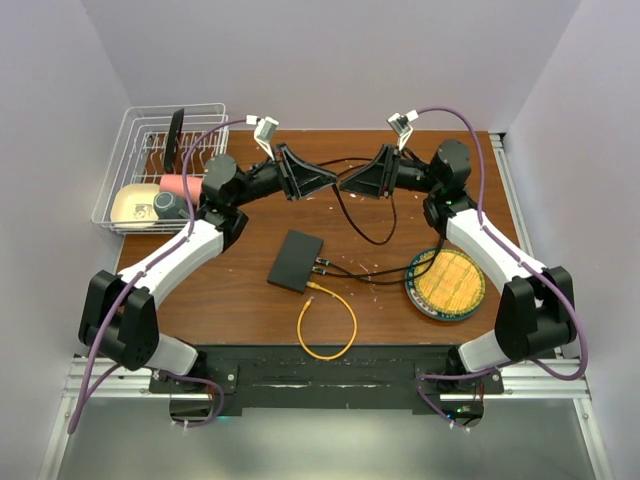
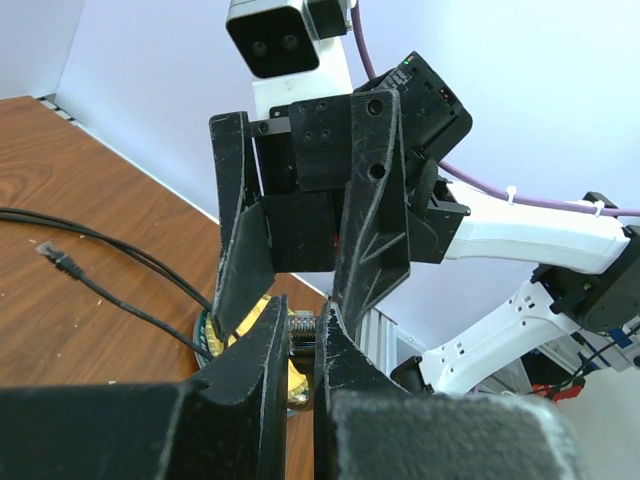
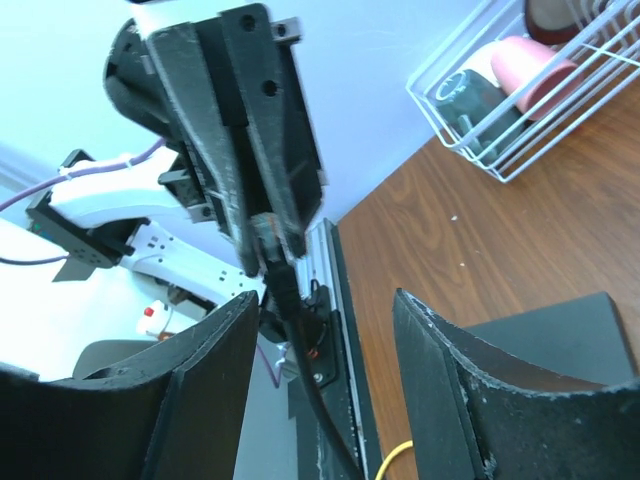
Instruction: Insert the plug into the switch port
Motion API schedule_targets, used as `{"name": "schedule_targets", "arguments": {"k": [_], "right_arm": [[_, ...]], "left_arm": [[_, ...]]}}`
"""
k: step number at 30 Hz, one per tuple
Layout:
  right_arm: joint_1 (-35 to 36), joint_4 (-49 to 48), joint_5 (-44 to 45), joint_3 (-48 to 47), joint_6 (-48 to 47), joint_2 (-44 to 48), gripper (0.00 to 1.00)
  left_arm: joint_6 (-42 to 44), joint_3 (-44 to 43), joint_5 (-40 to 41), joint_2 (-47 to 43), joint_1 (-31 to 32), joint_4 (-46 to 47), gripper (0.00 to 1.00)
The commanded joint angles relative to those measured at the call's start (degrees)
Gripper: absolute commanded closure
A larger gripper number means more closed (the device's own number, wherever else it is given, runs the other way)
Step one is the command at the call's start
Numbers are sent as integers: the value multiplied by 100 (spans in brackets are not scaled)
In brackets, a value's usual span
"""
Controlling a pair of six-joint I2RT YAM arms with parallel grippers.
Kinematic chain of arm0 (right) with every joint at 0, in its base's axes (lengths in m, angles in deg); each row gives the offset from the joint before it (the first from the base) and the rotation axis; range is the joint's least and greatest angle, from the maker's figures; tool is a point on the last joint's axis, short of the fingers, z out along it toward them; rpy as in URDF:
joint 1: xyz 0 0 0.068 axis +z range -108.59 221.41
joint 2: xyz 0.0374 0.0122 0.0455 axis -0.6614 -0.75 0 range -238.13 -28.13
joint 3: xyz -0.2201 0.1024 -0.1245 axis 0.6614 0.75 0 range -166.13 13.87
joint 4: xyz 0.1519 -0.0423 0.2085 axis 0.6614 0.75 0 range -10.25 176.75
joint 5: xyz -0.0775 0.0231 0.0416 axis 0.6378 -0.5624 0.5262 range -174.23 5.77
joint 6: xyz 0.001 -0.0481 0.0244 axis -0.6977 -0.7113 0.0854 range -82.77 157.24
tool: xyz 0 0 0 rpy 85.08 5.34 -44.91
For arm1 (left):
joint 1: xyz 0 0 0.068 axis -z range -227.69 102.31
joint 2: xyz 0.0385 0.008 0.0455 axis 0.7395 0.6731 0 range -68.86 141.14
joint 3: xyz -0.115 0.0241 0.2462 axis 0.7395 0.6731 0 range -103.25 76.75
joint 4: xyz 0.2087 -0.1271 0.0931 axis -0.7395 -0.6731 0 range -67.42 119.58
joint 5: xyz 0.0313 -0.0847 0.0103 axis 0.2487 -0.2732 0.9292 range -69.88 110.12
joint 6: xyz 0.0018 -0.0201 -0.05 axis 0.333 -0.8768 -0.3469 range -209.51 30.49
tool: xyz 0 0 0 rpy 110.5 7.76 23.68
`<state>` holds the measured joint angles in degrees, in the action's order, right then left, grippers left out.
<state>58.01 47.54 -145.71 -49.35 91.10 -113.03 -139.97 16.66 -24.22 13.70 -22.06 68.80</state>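
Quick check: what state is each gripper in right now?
Left gripper: shut on the thin black cable, at its plug end.
Right gripper: open, gripping nothing.

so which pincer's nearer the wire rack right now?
Left. The left pincer hangs right of the wire rack, shut on a black cable; the right pincer, open, faces it from farther right.

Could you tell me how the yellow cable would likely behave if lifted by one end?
Probably floppy: the yellow cable lies in a loose loop, so it would droop and trail. It looks thin, so it is likely light. Pushed, it would likely bend, not slide whole.
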Motion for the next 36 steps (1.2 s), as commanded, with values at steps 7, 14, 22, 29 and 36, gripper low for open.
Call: {"name": "schedule_targets", "arguments": {"k": [7, 14, 22, 29, 36], "right_arm": [[256, -629, -119, 47, 344, 0, 50], [265, -629, -216, 170, 344, 18, 53], [265, -664, -128, 179, 370, 44, 88], [256, -218, -40, 65, 46, 123, 100], [300, 2023, 302, -471, -1832, 369, 100]], "left_arm": [[-140, -160, -110, 40, 21, 385, 100], [-166, -143, -49, 14, 21, 411, 100], [-193, -152, -110, 49, 21, 428, 100], [-175, -169, -119, 49, 21, 385, 70], [676, -537, 820, -276, 4, -1387, 0]]}}
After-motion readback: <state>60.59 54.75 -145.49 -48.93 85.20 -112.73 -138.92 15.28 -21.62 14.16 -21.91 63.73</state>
